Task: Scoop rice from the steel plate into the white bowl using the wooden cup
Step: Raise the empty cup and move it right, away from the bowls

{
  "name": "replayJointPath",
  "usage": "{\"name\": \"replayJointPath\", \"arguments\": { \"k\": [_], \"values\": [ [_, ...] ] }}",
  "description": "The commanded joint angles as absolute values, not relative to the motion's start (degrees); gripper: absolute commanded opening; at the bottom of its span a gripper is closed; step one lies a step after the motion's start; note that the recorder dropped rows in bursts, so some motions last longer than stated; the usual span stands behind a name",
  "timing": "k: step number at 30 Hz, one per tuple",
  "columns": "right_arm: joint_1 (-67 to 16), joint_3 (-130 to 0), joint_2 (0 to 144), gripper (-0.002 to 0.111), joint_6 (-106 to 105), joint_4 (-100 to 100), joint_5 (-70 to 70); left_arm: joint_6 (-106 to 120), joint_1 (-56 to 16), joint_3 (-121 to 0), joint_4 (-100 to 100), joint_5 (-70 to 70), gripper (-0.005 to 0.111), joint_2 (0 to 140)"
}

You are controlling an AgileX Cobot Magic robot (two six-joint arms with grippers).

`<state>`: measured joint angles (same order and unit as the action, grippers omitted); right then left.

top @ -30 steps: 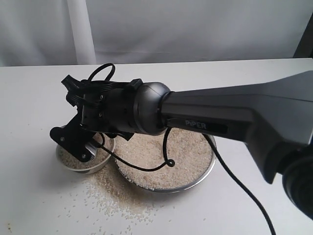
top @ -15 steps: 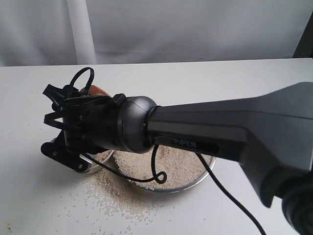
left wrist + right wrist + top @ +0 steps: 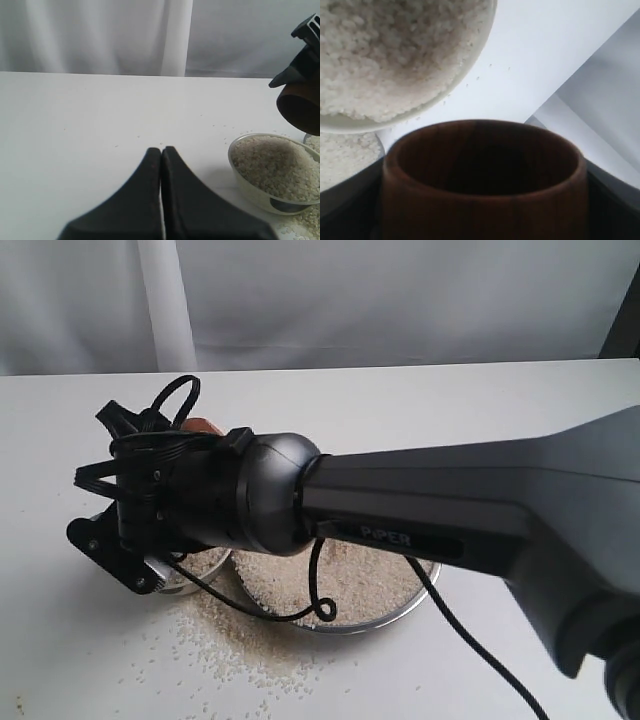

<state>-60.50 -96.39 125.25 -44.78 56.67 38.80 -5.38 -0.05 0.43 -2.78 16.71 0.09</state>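
The wooden cup (image 3: 485,170) hangs above the white bowl (image 3: 248,189), mouth tipped toward it. Its dark inside looks empty, though you cannot see right to the bottom. The bowl is heaped with rice (image 3: 385,45) almost to the rim. In the exterior view it sits just beside the steel plate (image 3: 385,621), at the plate's 9 o'clock. The plate holds a broad layer of grain. Loose spilled grains (image 3: 225,640) lie on the surface (image 3: 480,410) at about 6 o'clock of the bowl.

Your right gripper (image 3: 485,215) is clamped on the cup, a dark finger on either side of its wall, with the arm reaching across the plate. Your left gripper (image 3: 161,165) has its jaws pressed together on nothing and sits high over bare surface, away from both vessels.

This looks like the tail of a pour. The next move calls for righting the cup, carrying it toward 3 o'clock over the plate, and dipping its lip into the grain. Since the bowl is nearly full, take a small scoop, or more rice is likely to spill.
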Motion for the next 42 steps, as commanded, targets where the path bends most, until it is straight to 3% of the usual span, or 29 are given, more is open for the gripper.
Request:
{"name": "replayJointPath", "arguments": {
  "k": [1, 10, 19, 32, 42],
  "values": [
    [-60.7, -96.8, 124.1, 0.0, -37.7, 55.6, 39.6, -5.5, -0.3, 0.0, -2.5, 16.3, 0.0, 0.0],
    [-59.4, -92.8, 115.2, 0.0, -18.2, 47.8, 32.7, -5.5, -0.3, 0.0, -2.5, 16.3, 0.0, 0.0],
    [-53.4, -75.8, 99.3, 0.0, -2.3, 43.2, 15.3, -5.5, -0.3, 0.0, -2.5, 16.3, 0.0, 0.0],
    [-32.0, -51.6, 84.4, 0.0, 1.9, 30.4, -14.2, -5.5, -0.3, 0.0, -2.5, 16.3, 0.0, 0.0],
    [-21.3, -36.5, 82.2, 0.0, 3.3, 18.2, -36.4, -5.5, -0.3, 0.0, -2.5, 16.3, 0.0, 0.0]
  ]
}}
